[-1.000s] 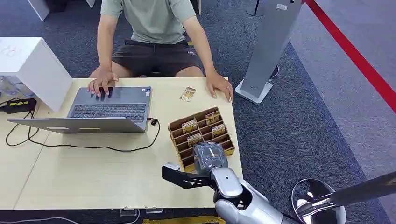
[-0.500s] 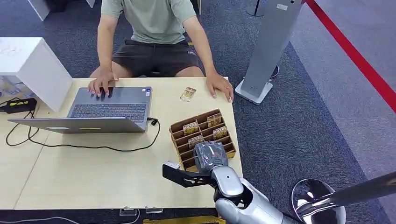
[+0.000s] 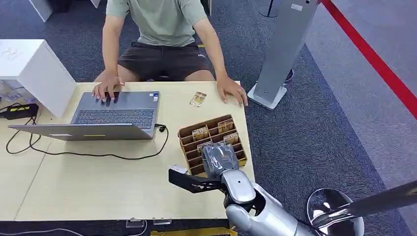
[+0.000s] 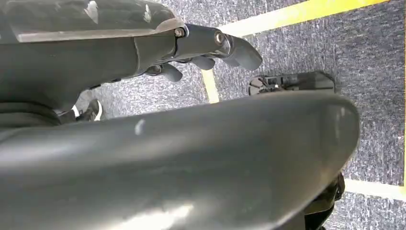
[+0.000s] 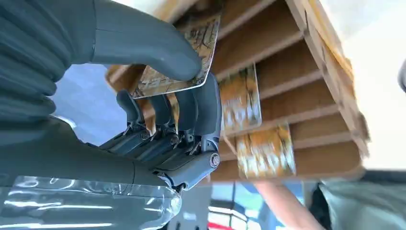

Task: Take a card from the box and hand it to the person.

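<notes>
A brown cardboard box (image 3: 188,133) with slotted rows stands near the table's right edge, and several yellow cards (image 3: 225,125) stand in it. My right hand (image 3: 219,158) hovers over the box's near rows. In the right wrist view its thumb (image 5: 143,45) presses one yellow card (image 5: 203,36) against the fingers (image 5: 191,110), just off the box's wooden dividers (image 5: 306,81). Two more cards (image 5: 242,103) sit in the slots beyond. My left hand (image 4: 206,45) hangs by my side over the carpet, holding nothing. The person sits across the table, one hand (image 3: 232,91) flat on its far right corner.
A loose card (image 3: 198,99) lies on the table beside the person's hand. An open laptop (image 3: 115,115) sits at the left with the person's other hand (image 3: 107,90) on it, and its black cable (image 3: 98,155) trails across the table. A white box (image 3: 34,69) stands far left.
My right hand has shifted a little farther over the box, toward the person, now covering a middle-row card. The person and the laptop have stayed put.
</notes>
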